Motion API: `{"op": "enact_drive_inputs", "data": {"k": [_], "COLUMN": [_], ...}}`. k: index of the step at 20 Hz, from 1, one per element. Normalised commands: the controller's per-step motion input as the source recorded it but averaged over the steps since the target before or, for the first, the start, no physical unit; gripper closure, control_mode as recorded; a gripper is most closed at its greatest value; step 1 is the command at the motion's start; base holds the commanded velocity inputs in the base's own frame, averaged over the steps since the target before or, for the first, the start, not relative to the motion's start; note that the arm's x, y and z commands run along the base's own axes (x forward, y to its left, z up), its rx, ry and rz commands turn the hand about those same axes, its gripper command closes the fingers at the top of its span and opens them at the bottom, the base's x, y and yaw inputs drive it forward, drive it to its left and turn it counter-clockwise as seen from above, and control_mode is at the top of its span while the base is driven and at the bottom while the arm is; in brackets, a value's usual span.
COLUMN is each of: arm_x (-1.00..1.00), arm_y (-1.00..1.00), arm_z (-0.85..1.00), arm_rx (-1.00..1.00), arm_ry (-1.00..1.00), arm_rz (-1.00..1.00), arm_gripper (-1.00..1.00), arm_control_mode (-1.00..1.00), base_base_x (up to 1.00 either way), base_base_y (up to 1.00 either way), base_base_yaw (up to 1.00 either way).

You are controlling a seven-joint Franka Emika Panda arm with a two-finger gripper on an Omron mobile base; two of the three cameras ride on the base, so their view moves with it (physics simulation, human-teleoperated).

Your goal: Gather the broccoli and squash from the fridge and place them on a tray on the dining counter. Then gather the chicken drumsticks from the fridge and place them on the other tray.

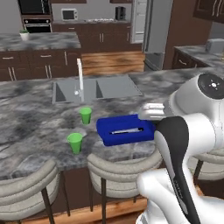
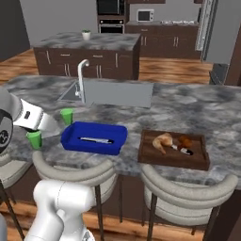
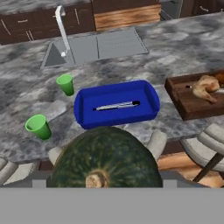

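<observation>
Hand view: squash [image 3: 105,157] sits right at the gripper, above the counter edge short of the blue tray [image 3: 151,98].
Largest first, all placed off the blue tray: dining counter [image 1: 30,113] carries everything, and its sink [image 1: 72,89] with the faucet [image 1: 80,74] is behind the tray. You've got the fridge [image 1: 153,35] far back past the tray, to its right. Wooden tray [image 2: 153,155] is beside it on the right, with drumsticks [image 2: 164,141] in it. Blue tray holds a thin dark-handled utensil [image 3: 116,105]. The dark green squash hangs nearer the camera than the tray. Two green cups [image 3: 65,84] stand on its left. Fingertips show on either side of the squash, jaws spread wide around it, grasping it. You won't spot broccoli, can't tell where it is.
</observation>
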Motion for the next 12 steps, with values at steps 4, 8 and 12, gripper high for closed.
{"op": "enact_drive_inputs", "data": {"k": [4,8,12], "arm_x": [0.0,0.22,0.86], "arm_y": [0.0,-0.15,-0.59], "arm_z": [0.0,-0.02,-0.13], "arm_rx": [0.0,0.03,0.08], "arm_ry": [0.0,0.03,0.19], "arm_rz": [0.0,0.05,0.08], "arm_gripper": [1.0,1.0,1.0], "arm_control_mode": [1.0,-1.0,-1.0], "base_base_x": [0.79,0.61,0.0], "base_base_y": [-0.51,-0.35,0.0], "base_base_yaw": [0.28,0.19,0.0]}}
